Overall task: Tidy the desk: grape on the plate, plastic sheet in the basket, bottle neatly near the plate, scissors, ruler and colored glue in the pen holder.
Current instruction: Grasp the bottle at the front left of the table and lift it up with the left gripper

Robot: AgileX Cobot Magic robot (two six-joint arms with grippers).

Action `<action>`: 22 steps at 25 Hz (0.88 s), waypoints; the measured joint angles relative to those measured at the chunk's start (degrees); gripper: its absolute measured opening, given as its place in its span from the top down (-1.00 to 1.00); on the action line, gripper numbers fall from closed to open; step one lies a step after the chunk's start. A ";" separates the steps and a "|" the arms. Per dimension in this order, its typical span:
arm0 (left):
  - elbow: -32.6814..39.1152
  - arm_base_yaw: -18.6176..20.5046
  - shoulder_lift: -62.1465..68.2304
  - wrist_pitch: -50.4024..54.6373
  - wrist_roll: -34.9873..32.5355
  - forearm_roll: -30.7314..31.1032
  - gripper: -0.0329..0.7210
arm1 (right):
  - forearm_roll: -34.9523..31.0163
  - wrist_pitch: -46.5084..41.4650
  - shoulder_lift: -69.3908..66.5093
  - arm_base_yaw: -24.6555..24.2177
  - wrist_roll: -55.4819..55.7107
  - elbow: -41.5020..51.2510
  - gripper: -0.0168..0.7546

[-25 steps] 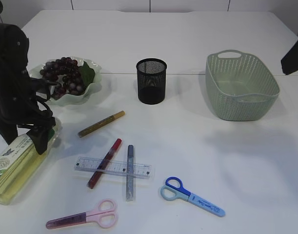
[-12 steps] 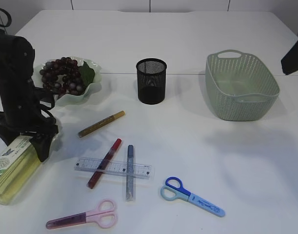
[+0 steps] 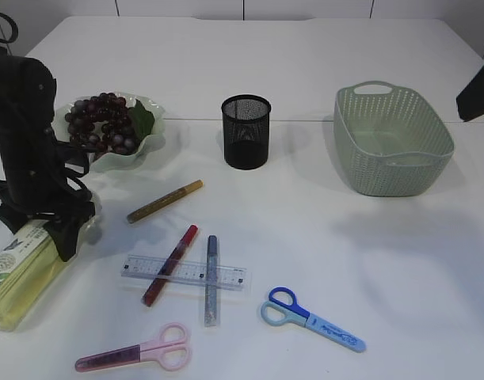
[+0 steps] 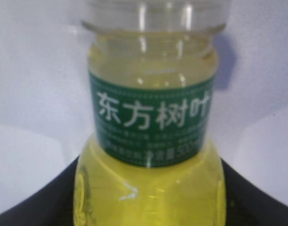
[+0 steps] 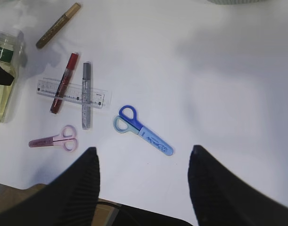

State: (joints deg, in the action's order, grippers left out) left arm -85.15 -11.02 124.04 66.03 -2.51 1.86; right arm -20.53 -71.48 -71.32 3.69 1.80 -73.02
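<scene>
A bottle [image 3: 20,273] of yellow liquid with a green neck label lies on its side at the table's left edge. My left gripper [image 3: 58,229] is down over its shoulder. In the left wrist view the bottle [image 4: 151,188] fills the gap between the two dark jaws, which press both sides. Grapes [image 3: 103,123] lie on the pale green plate [image 3: 150,144]. The black mesh pen holder [image 3: 245,131] stands mid-table. The clear ruler [image 3: 230,277] lies on top of a red glue pen [image 3: 172,261] and a grey one [image 3: 211,277]. A gold glue pen [image 3: 164,201], blue scissors [image 3: 313,319] and pink scissors [image 3: 135,351] lie loose. My right gripper [image 5: 144,183] is open, high above the table. I see no plastic sheet.
A green woven basket [image 3: 384,89] stands at the back right. The right arm shows only as a dark shape [image 3: 478,91] at the right edge. The bottle lies close to the table's front left edge.
My left gripper has lowered and shifted slightly right, settling around the bottle's shoulder. The bottle and other items have stayed in place. The right arm has not moved.
</scene>
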 joint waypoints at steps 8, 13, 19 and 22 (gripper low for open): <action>-0.10 0.00 0.00 0.20 0.00 -0.63 -0.28 | 0.45 0.00 0.00 0.00 -0.08 0.00 -0.26; -0.10 0.00 -0.11 -0.38 0.43 -1.09 -0.28 | 0.45 0.00 0.00 0.00 -0.08 0.00 -0.26; 1.71 0.00 -3.65 -3.69 1.97 -3.02 -0.27 | 0.53 0.00 0.00 0.00 -0.08 0.00 -0.26; 5.28 0.39 -8.02 -5.94 2.51 -3.42 -0.27 | 0.53 0.00 0.00 0.00 -0.08 0.00 -0.26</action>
State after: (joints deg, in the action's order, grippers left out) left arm -79.87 -10.63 116.02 60.10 0.00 -1.56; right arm -20.00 -71.48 -71.32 3.69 1.72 -73.02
